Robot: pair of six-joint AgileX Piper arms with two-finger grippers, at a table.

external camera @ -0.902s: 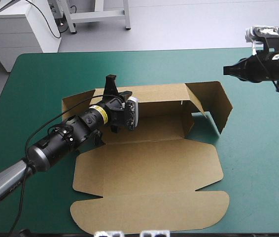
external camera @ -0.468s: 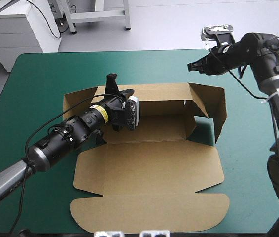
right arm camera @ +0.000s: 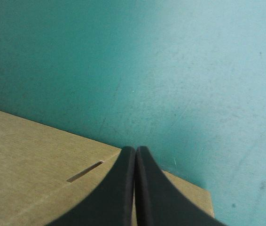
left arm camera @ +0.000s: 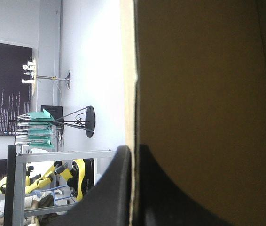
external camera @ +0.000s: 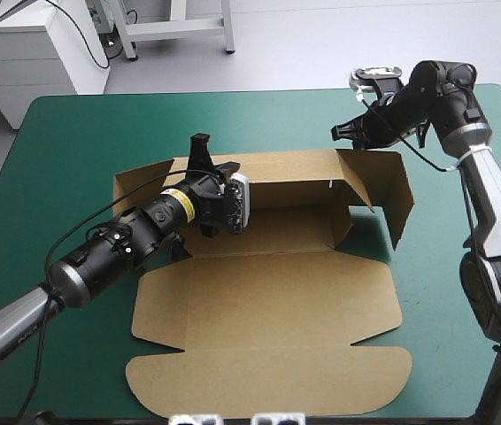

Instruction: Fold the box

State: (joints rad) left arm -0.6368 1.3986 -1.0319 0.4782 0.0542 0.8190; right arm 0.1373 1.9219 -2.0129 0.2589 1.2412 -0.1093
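Box: the brown cardboard box (external camera: 268, 301) lies at the centre of the high view on the teal-green table cover (external camera: 73, 142). Its rear wall and right-hand end flap stand raised. The lid panel lies flat toward the lower edge of the frame.

Left gripper (external camera: 211, 164): left of centre in the frame, at the top edge of the rear wall. In the left wrist view the black fingers (left arm camera: 109, 197) are nearly closed, with the board (left arm camera: 199, 94) clamped between them.

Right gripper (external camera: 337, 133): upper right of the frame, near the raised wall's far right corner. Its fingers (right arm camera: 123, 188) are pressed together into one point and hold nothing. Contact with the board (right arm camera: 39, 174) cannot be determined.
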